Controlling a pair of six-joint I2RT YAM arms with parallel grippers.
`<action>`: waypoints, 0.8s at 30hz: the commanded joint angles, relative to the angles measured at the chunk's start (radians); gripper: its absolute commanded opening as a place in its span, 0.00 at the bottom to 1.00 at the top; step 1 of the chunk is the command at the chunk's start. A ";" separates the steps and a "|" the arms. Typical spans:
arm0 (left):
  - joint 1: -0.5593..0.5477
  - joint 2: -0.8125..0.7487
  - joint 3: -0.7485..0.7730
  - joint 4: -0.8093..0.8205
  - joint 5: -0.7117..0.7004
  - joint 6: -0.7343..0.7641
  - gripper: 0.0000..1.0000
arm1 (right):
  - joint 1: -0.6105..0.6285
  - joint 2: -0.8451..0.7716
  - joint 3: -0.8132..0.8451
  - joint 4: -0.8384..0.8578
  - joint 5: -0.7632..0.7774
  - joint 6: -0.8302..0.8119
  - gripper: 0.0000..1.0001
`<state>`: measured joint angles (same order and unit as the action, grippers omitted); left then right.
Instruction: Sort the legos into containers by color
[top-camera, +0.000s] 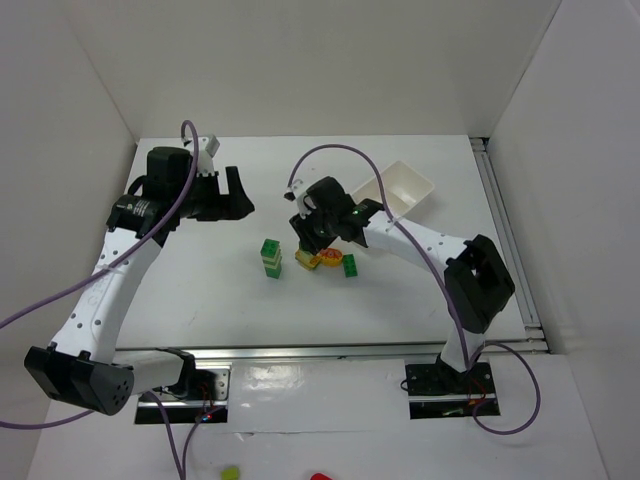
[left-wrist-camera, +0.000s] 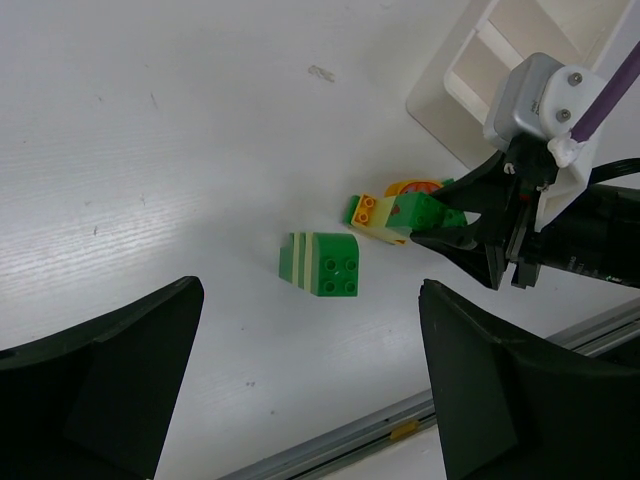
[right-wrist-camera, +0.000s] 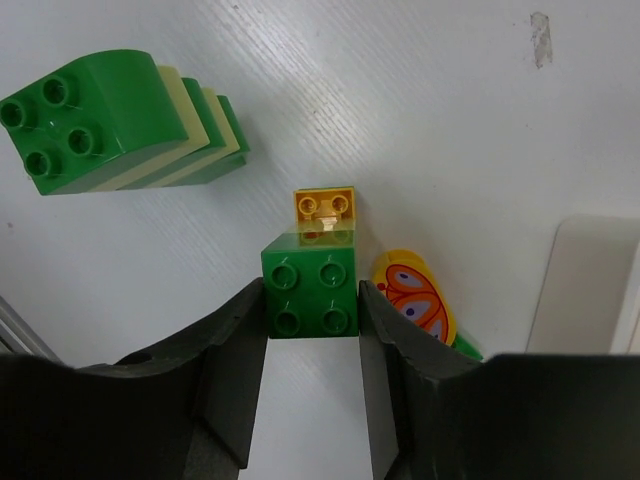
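Where my right claw blocks view, butterfly brick half hidden; white tray cut off. Same claw, angled down, clamps green brick; left claw raised, spread wide.

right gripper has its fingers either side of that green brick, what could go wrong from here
1. The green brick between the right gripper's fingers looks joined to an orange brick, so lifting may carry both colours into one compartment of the white tray.
2. The yellow butterfly piece lies close beside one finger and may get dragged or knocked along.
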<state>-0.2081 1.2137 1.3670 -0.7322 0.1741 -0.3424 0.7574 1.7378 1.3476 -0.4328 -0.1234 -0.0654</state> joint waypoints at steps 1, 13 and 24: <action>0.006 -0.026 -0.011 0.030 0.019 0.013 0.98 | 0.019 0.003 -0.005 0.016 0.010 0.007 0.44; 0.006 -0.026 -0.002 0.098 0.328 0.124 0.98 | -0.064 -0.221 0.036 -0.018 -0.177 0.045 0.18; -0.050 0.093 -0.046 0.244 0.891 0.255 0.97 | -0.266 -0.389 -0.025 -0.144 -0.675 0.059 0.18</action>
<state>-0.2420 1.2823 1.3197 -0.5560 0.8429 -0.1547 0.5014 1.4120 1.3445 -0.5217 -0.6003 -0.0231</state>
